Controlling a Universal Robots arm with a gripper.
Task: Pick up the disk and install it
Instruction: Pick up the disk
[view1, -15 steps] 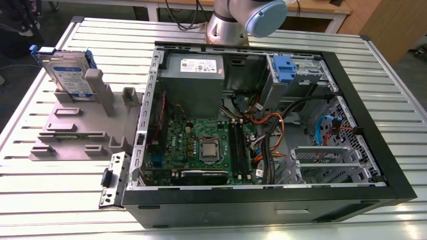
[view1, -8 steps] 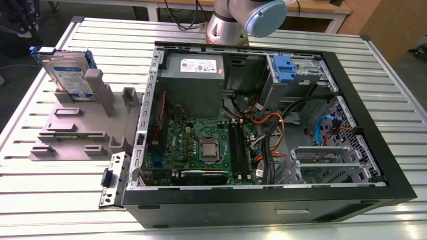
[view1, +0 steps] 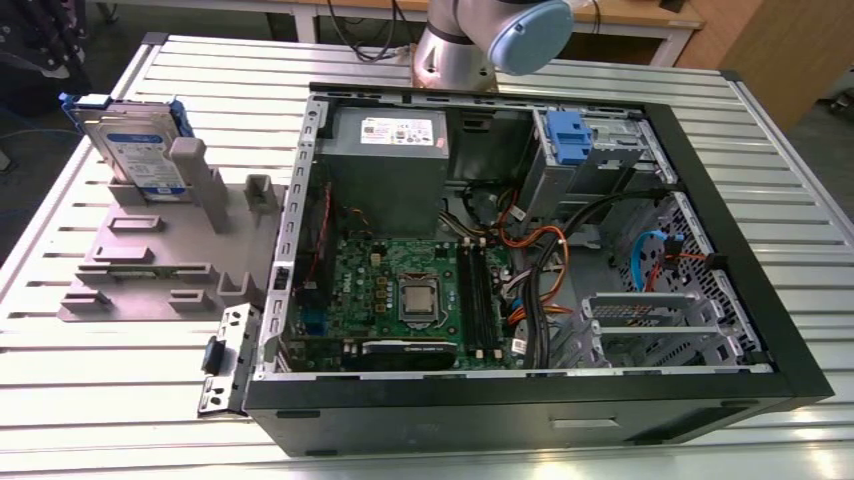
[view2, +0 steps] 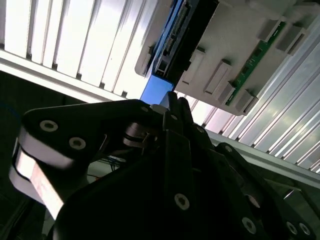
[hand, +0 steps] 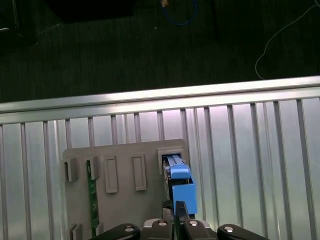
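One arm is what I am driving, and in the exterior view its grey-and-blue joint (view1: 489, 40) stands just beyond the power-supply end of the computer case (view1: 747, 300). In the first wrist view the gripper (hand: 177, 209) hangs above the table (hand: 260, 165) and points down at the disk (hand: 180, 181), close to it. In the second wrist view the gripper (view2: 175, 100) has its fingers (view2: 170, 102) pressed together, with nothing pinched between them.

The disk (view1: 134, 150) is outside the case, off to the exterior view's left of it. It stands upright on its edge in a slot of the grey holder (view1: 147, 255), which lies on the table just beside the case wall. Its bright blue carrier frame is clipped round it.

The disk's face carries a white-and-blue label, and the print is too small for me to read. Inside the case the grey power supply (view1: 387, 170) has a white label, equally unreadable. A green circuit strip (hand: 91, 197) sits in another slot of the holder
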